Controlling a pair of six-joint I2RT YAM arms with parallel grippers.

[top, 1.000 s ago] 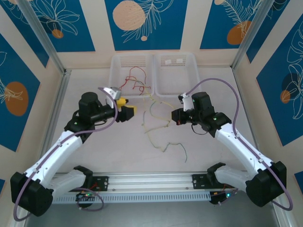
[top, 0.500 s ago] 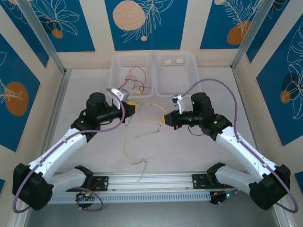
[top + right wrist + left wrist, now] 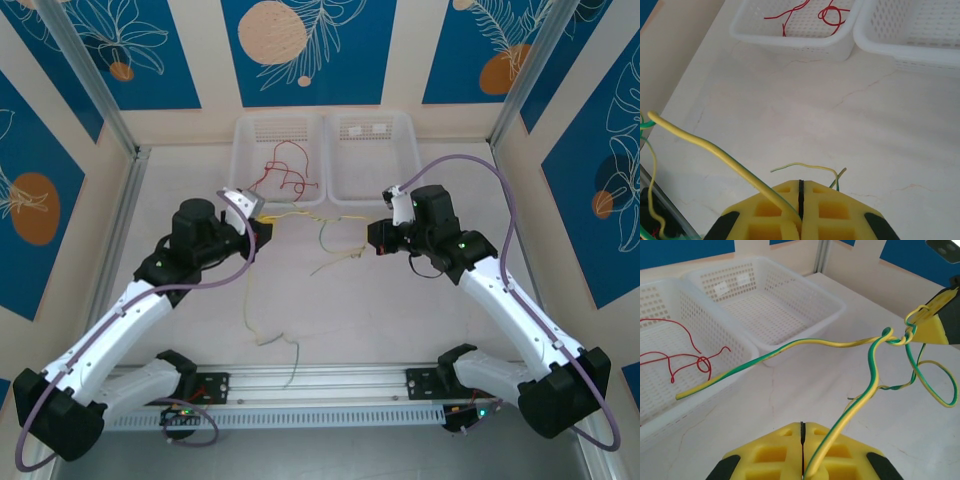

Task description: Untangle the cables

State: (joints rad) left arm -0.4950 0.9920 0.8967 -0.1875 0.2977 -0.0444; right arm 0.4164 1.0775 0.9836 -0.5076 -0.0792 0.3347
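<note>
Yellow-green cables [image 3: 840,345] are up off the table, strung between the two arms! Start nearest the bases: one loose tail hangs from the left side and snakes across the white tabletop [image 3: 420,330] toward the aluminium rail [image 3: 320,385]. Up at the left gripper [image 3: 802,460], the yellow fingers are pressed flat together with the seam closed. A yellow-green strand is pinched in that seam and rises away from it. Across the way, the right gripper [image 3: 800,210] is squeezed just as tight, a pale yellow strand nipped between its pads and arcing off to the left of its wrist view. Between the grippers the strands run nearly level. Right beside the right gripper's tip they twist into a small knot, a green-striped loop drooping beneath it. One free end pokes out toward the baskets. Further back, the red cables [image 3: 288,172] lie curled inside the left-hand white mesh basket [image 3: 240,150]. The right-hand white mesh basket [image 3: 365,165] sits just beside it, against the far wall.
</note>
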